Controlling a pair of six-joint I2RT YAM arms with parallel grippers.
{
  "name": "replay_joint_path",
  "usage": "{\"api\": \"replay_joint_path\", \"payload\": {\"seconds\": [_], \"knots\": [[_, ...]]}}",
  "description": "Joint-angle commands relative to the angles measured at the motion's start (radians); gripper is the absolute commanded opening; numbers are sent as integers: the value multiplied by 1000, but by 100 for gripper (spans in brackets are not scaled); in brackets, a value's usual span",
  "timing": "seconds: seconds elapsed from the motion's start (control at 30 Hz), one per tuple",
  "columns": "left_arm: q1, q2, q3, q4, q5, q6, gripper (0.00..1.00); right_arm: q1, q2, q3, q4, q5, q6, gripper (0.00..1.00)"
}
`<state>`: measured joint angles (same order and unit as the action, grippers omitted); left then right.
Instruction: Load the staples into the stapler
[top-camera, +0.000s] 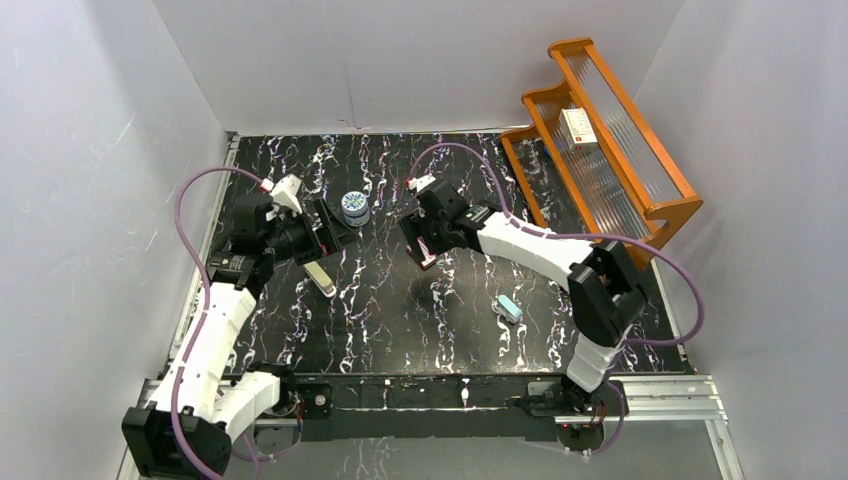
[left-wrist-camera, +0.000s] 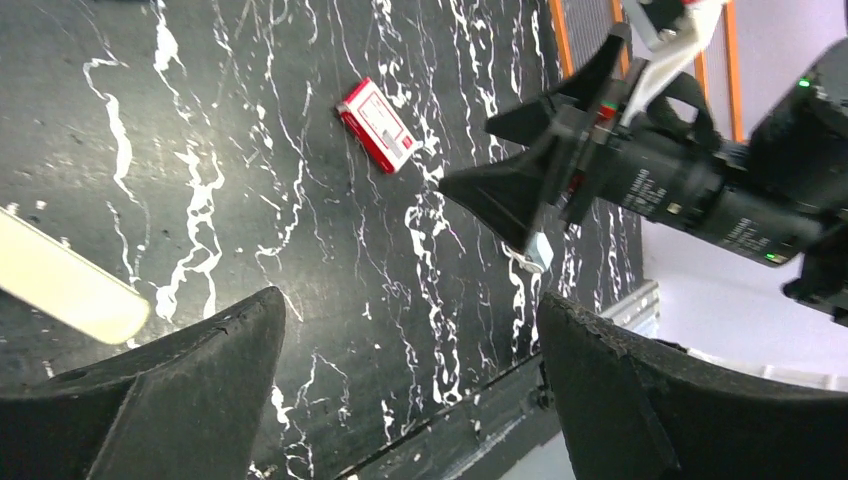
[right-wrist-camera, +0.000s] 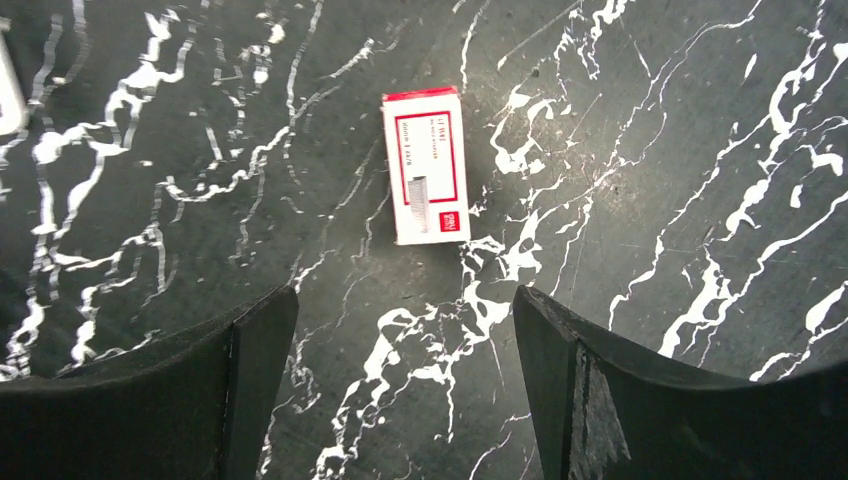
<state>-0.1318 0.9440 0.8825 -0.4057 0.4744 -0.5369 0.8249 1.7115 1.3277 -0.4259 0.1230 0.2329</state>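
Staples (right-wrist-camera: 426, 165) laid flat, table (right-wrist-camera: 650, 120) bare at every edge. Right gripper (right-wrist-camera: 400, 300) held above, fingers spread, empty. Left gripper (left-wrist-camera: 408, 300) spread, empty. Stapler (left-wrist-camera: 65, 285) left of staples.

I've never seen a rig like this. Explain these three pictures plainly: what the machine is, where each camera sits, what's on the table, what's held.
The machine is two robot arms bolted at the near edge of the table, ending in the left gripper and the right gripper, two fingers each. The wide picture looks down from above and behind them. The other two come from cameras on the wrists, so the dark wedges at the bottom are each arm's own fingers. On the black marbled surface lie a red-and-white staple box, a cream stapler, a light blue stapler and a round tin. A wooden rack holds a white box. Both grippers are open and hold nothing.
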Motion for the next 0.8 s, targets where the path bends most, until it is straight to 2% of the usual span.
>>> {"api": "replay_joint_path", "payload": {"seconds": [0.0, 0.33, 0.77], "knots": [[8, 40, -8, -3, 113, -17, 94, 4, 35, 20, 58, 37, 1, 87], [8, 100, -23, 1, 99, -55, 94, 5, 231, 108, 34, 24, -50, 78], [8, 123, -75, 68, 172, -93, 94, 5, 353, 185, 25, 62, -114, 64]]}}
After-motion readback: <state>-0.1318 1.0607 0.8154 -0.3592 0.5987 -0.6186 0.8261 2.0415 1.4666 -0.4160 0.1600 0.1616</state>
